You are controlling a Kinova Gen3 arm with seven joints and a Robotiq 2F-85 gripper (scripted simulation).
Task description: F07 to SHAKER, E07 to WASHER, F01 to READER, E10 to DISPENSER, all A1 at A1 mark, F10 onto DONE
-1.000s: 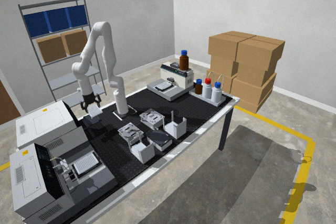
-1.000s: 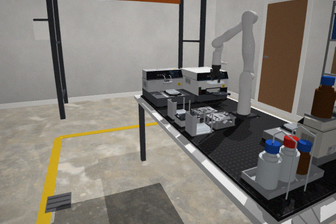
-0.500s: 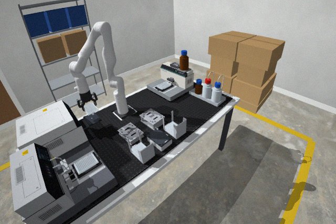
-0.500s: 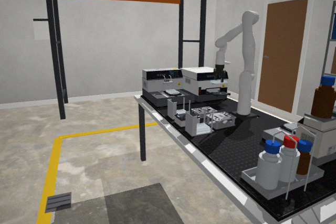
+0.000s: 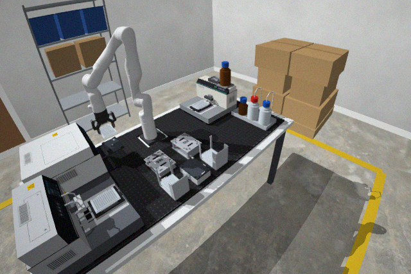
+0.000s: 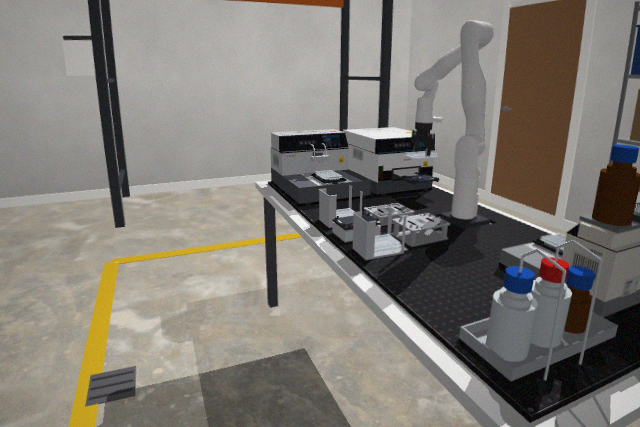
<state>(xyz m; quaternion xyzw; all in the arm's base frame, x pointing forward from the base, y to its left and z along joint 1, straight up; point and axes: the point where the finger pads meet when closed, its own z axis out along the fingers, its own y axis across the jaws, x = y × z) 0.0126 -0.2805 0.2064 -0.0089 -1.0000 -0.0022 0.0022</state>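
My gripper (image 5: 103, 126) hangs at the back left of the table and holds a white well plate (image 5: 108, 130) by its sides, level in the air; the gripper also shows in the exterior view (image 6: 423, 149). The plate hovers above the dark empty tray (image 5: 112, 145) of the rear grey instrument (image 5: 56, 151). I cannot read the plate's label. A second white plate (image 5: 104, 199) sits on the front grey instrument (image 5: 76, 217). A third plate (image 5: 200, 104) sits on the far instrument (image 5: 212, 101).
Two white walled stack racks (image 5: 174, 185) (image 5: 216, 156) stand near the front edge, with a dark low block (image 5: 196, 169) between them. Two grey open nests (image 5: 159, 161) (image 5: 185, 145) lie behind. The arm's base (image 5: 149, 131) and a bottle tray (image 5: 255, 111) stand further back.
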